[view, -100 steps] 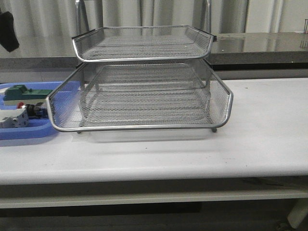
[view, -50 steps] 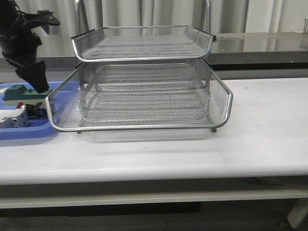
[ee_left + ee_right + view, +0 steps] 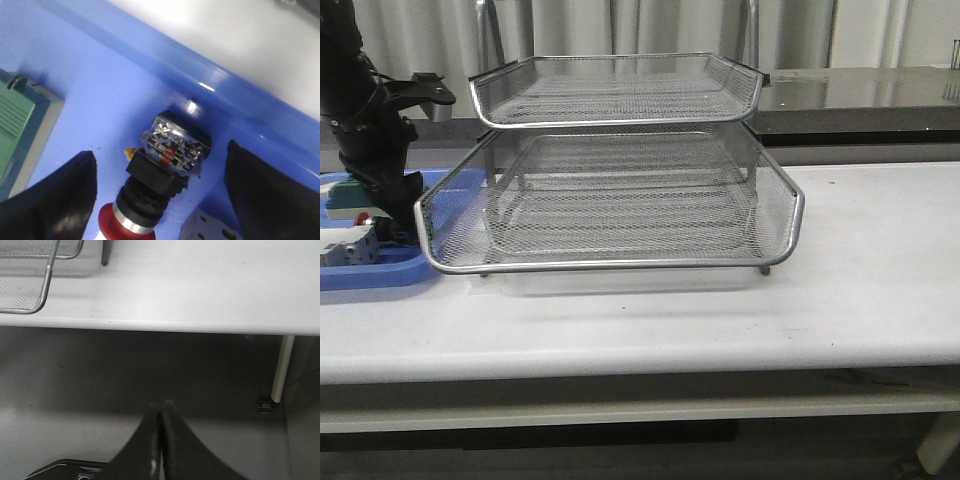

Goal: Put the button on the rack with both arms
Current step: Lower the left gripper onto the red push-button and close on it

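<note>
Button (image 3: 157, 182) lies in the blue tray (image 3: 100, 125), just beside the rack (image 3: 620, 190), between the spread fingers (image 3: 47, 200) of the left hand (image 3: 157, 200), which is open and grips nothing. Right hand (image 3: 160, 440) is closed and empty, past the worktop (image 3: 210, 295) edge.

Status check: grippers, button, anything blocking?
Left gripper open, straddling the button in the blue tray. Right gripper shut, off the table edge. Button not gripped; green block beside it, clear of the fingers.
</note>
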You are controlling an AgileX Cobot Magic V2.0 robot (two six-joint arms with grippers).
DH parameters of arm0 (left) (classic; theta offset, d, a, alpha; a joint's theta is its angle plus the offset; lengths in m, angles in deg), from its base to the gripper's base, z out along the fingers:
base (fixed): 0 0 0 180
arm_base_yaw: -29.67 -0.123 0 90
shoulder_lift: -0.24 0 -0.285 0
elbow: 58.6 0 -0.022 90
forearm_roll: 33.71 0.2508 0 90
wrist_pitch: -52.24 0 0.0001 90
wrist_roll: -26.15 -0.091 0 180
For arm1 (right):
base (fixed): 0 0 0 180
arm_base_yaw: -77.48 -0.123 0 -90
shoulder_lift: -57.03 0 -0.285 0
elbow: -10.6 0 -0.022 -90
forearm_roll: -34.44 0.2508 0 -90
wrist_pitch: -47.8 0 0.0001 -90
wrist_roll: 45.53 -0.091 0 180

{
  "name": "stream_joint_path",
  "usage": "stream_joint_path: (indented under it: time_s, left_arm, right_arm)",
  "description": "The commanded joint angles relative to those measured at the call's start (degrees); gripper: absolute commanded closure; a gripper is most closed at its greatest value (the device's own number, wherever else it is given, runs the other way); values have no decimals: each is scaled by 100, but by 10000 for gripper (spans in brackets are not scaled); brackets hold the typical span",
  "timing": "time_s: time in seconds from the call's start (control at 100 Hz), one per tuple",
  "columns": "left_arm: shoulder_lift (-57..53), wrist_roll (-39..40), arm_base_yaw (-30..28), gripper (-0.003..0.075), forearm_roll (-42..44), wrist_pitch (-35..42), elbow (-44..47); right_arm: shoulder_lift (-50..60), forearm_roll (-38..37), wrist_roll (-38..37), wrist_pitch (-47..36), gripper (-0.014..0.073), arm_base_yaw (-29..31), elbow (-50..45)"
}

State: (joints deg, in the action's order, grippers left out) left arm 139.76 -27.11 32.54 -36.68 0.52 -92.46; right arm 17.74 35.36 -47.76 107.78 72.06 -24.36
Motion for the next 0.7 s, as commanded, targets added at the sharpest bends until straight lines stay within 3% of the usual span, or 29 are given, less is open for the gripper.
stream_joint_path:
  time_s: [0.0, 0.69]
  left_arm:
    - [-329, -8, 22, 199, -62, 259, -176]
    - [74, -8, 9, 202, -27, 335, -176]
  right_arm:
    - [-17, -48, 18, -299, 662, 40, 194]
    - [-17, -48, 18, -299, 662, 40, 194]
